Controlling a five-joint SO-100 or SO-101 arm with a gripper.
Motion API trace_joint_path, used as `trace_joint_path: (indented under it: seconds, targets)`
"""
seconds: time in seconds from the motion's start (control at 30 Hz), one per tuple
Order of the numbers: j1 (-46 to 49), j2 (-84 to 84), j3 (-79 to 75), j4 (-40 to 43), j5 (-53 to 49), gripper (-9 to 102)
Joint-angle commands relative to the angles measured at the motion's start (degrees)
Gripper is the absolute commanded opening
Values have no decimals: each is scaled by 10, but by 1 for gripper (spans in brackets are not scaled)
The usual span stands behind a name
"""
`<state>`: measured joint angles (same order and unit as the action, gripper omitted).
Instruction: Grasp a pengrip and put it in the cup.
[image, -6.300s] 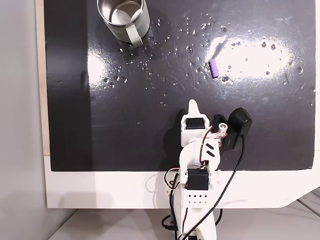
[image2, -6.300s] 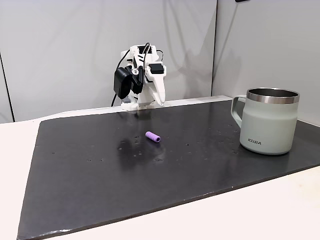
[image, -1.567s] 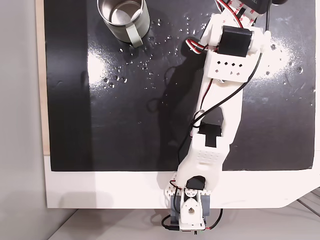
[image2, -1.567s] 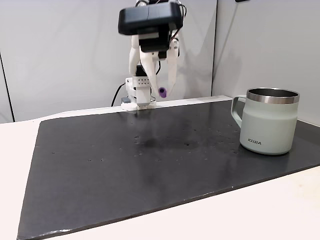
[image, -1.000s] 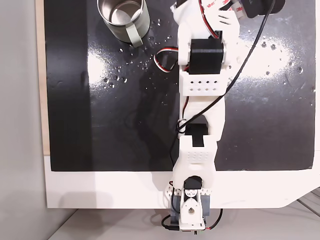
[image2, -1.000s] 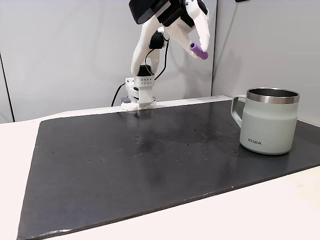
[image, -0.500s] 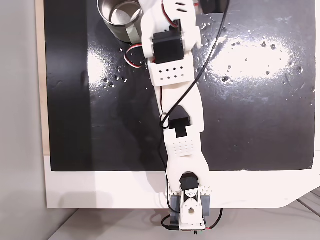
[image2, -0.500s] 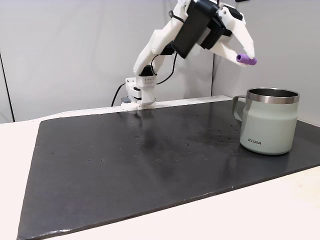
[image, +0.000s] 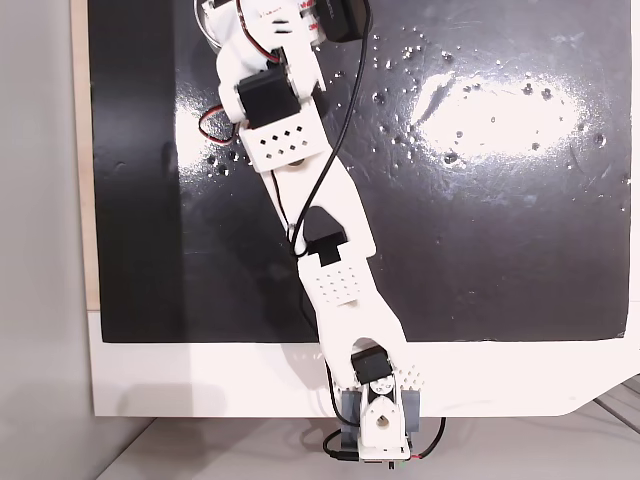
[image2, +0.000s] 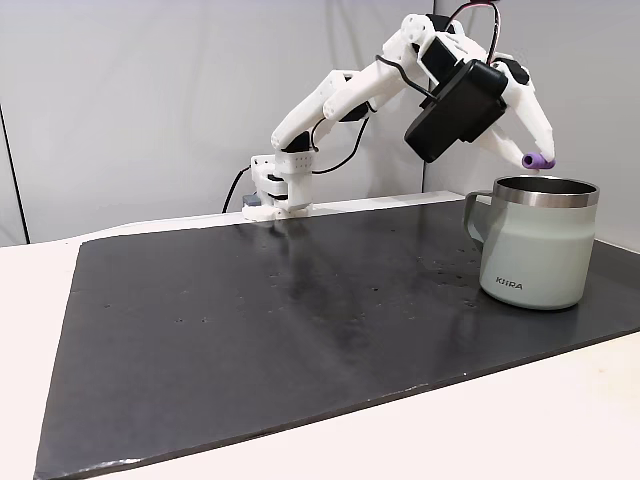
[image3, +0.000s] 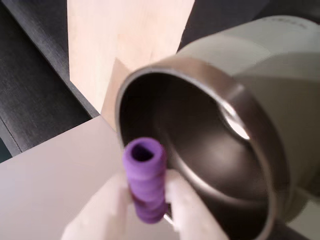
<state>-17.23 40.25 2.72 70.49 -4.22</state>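
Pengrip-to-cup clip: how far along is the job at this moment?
Done: the pengrip is grasped and lifted off the mat. In hand: the gripper holds it just above the cup rim; the wrist view shows it at the opening. Left: release it inside.

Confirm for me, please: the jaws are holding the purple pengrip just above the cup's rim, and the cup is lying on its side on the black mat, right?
Not quite: the cup stands upright on the mat, open end up, as a fixed view from the side shows. The rest holds: the jaws grip the purple pengrip just above the cup's rim.
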Motion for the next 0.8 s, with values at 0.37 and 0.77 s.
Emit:
trace_joint_path:
  seconds: [0.37,0.77]
  targets:
    - [-19,-6,-33,-3,4,13]
    - [-25,-4,-40,18,2,19]
